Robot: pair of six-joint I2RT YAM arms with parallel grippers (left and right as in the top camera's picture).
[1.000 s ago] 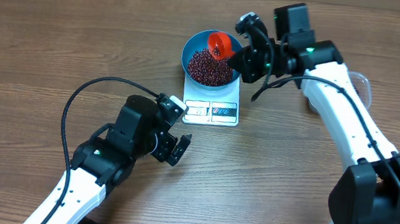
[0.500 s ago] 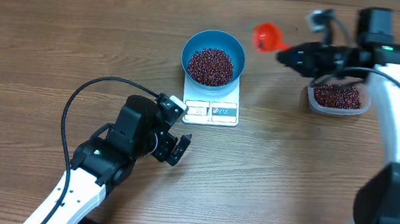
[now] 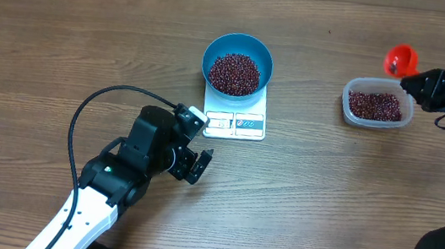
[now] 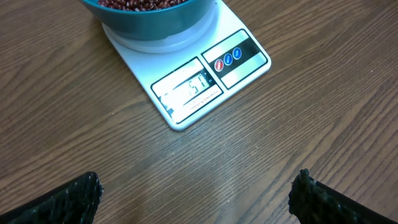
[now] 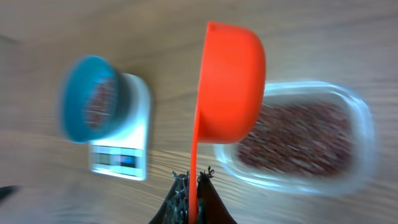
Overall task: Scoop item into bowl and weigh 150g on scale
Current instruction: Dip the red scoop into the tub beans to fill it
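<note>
A round blue bowl [image 3: 238,61] sits on the far half of a small white scale [image 3: 236,119] near the middle of the wooden tabletop [image 3: 89,32], and it holds a heap of dark red-brown beans [image 3: 234,73] that covers its bottom. The scale's display and label panels lie along its near edge; digits glow in the display, but they are too faint to read with any surety. Well apart to the right stands a clear plastic tub [image 3: 377,106] with a shallow layer of the same beans inside. The right fingers [image 5: 180,202] are pressed together on the thin handle of an orange-red scoop [image 3: 400,59], which hangs in the air just beyond the tub's far edge, toward its right end. In the right wrist view the scoop stands on its edge, with its cup turned sideways, so whether anything lies in it cannot be told. The left fingers [image 4: 78,199] are spread wide apart with nothing between them, well above bare tabletop just near and left of the scale, and their camera looks at the scale's display edge and the bowl's lower wall
</note>
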